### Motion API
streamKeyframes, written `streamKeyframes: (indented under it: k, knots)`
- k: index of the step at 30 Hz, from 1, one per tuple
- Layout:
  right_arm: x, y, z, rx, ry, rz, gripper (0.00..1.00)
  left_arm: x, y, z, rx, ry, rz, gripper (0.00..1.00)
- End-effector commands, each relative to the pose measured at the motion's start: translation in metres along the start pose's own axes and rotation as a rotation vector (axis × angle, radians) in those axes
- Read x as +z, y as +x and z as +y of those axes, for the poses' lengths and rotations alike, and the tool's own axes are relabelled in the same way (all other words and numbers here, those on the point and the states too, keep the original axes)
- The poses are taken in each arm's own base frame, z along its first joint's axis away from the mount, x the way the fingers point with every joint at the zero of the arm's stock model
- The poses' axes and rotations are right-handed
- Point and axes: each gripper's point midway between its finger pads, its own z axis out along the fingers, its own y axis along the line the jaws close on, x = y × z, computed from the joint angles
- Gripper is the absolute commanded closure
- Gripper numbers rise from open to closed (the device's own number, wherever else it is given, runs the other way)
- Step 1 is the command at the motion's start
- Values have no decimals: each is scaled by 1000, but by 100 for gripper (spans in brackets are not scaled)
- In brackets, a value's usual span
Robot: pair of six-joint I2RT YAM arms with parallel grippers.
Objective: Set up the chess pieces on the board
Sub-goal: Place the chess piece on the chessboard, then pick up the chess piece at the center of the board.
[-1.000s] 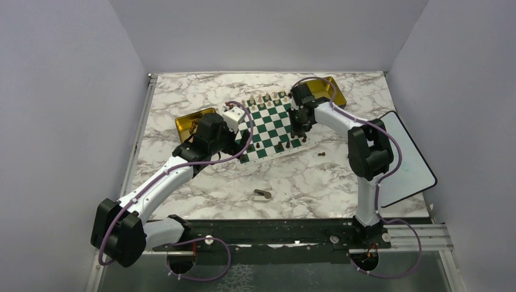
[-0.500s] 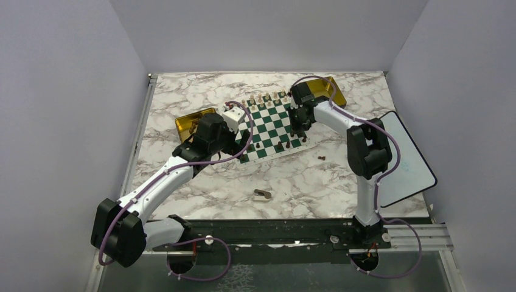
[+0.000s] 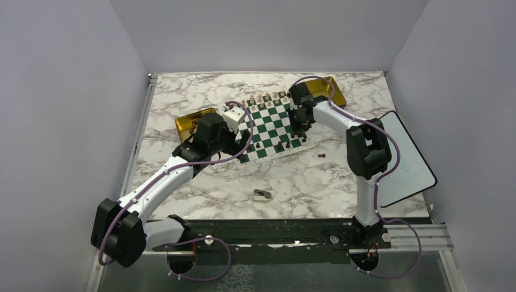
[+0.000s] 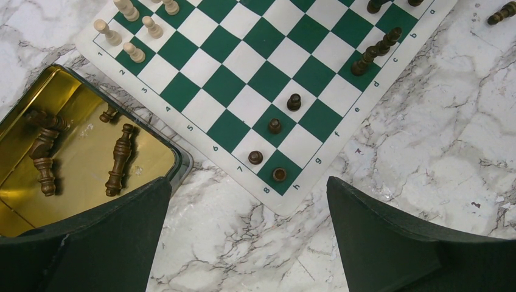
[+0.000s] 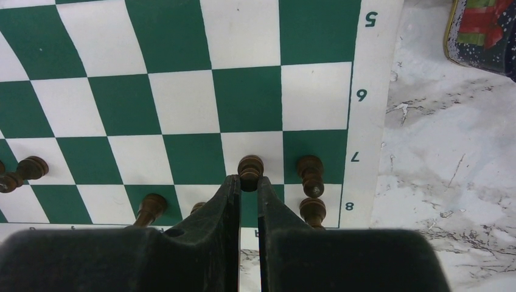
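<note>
From the top, the board lay at a slant mid-frame on the marble table. The left arm reached in from the lower left to the board's left corner. The left gripper was tucked under the wrist, so its jaws could not be read here. The right arm folded back from the right, elbow high, with the right gripper pointing down at the board's right edge. Only this view held both gold tins, one left and one upper right, and a stray piece lying on the marble right of the board.

The left wrist view showed what the top hid: the left gripper with fingers spread wide and nothing between them, above bare marble by the board's corner. Four dark pieces stood in a slanted line near that corner, more lay in the tin at left, and pale pieces stood at upper left.

The right wrist view alone showed the grip: the right gripper was pinched on a pawn over a white square in the row marked 7, with other dark pieces just beside it
</note>
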Motion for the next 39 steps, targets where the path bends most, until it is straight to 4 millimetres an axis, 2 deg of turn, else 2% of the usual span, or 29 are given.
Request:
streamKeyframes:
  k: [1,8,14,22,27,32,34,37,39]
  knots:
    - [2,-1,0,-7,23,10,85,-5,-6,1,-1,-6,-30,1]
    - [8,1,-2,-5,33,14,75,-4,-6,1,-1,-7,-27,1]
    - [-3,-16,7,-5,-8,-33,67,-4,-6,3,-1,-14,-28,1]
    - [-35,-48,19,-14,-63,-135,62,-6,-6,4,-3,-23,-31,1]
    - [-68,-57,7,-38,0,-175,60,-5,-6,1,-13,-6,-30,1]
    - [-93,-46,-12,-78,70,-247,60,-7,-8,1,-13,-7,-43,1]
    - [-97,-35,-17,-119,82,-260,60,-8,-11,0,-16,0,-52,1]
    - [-102,-12,-31,-198,124,-246,60,-9,-14,-3,-20,14,-64,1]
    - [-100,12,-38,-262,136,-214,61,-11,-15,-4,-22,17,-70,1]
